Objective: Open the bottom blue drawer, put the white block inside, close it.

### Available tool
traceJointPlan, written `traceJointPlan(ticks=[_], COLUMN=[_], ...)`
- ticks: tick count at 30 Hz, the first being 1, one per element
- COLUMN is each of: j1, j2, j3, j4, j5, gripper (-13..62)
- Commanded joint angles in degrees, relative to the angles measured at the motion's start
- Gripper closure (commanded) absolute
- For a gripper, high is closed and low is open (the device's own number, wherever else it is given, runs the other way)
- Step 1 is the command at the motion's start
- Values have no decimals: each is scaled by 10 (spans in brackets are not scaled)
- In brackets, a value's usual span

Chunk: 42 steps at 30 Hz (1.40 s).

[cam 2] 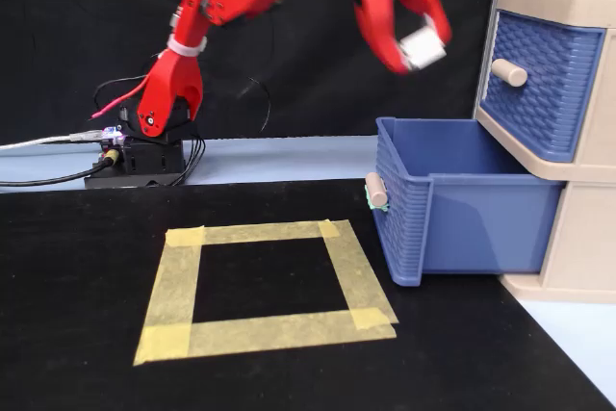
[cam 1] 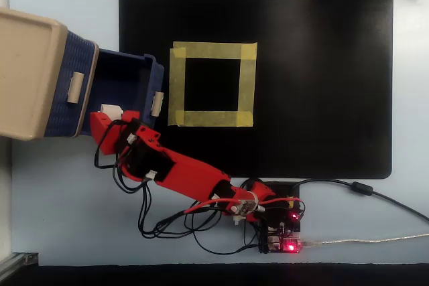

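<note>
Red fingers (cam 2: 416, 48) are clenched on the white block (cam 2: 423, 45), held up in the air in the upper-middle of the fixed view, above the pulled-out bottom blue drawer (cam 2: 452, 204) and just left of the top blue drawer (cam 2: 542, 84). From overhead I see the block (cam 1: 110, 109) w/ the fingers (cam 1: 107, 117) at the lower edge of the open drawer (cam 1: 127, 72), left side of the frame; I can't tell from that view whether it's fully over the bin.

Drawer sticks well out of the beige cabinet (cam 2: 568, 2), its small beige handle (cam 2: 375, 190) facing the yellow tape square (cam 2: 265, 286). Overhead, that handle (cam 1: 157, 104) sits just beside the tape square's (cam 1: 212, 85) left strip. Drawer interior looks empty as far as I can see it in the fixed view.

Tape square lies on a black mat (cam 1: 322, 65) in the centre of the light surface (cam 1: 67, 212). Arm base w/ wires and a lit red LED board (cam 1: 285, 236) is at lower centre-right overhead, mid-left in the fixed view.
</note>
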Motion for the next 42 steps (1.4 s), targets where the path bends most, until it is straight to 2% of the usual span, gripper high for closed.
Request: traceJointPlan(ticks=[1,4,8,9,12,13,14,16,19,23,26,28,30,33,37,42], j1=[-3,-1,9,12,12,12,12,12,14,34,95,127,131,120,29,-9], j2=[11,6,-54,-62,-91,-98,-99,-83,3,105,128,131,127,89,18,-76], j3=[-10,-9,-14,-14,-17,-17,-17,-18,-14,-7,51,149,236,276,258,170], j4=[-27,-7,-2,-4,-9,-10,-10,-2,25,171,237,233,206,126,16,-127], j5=[-18,-17,-15,-17,-20,-20,-22,-21,-18,4,98,165,200,192,112,-2], gripper=[570,569,565,521,233,183,163,159,157,155,156,157,157,157,155,153])
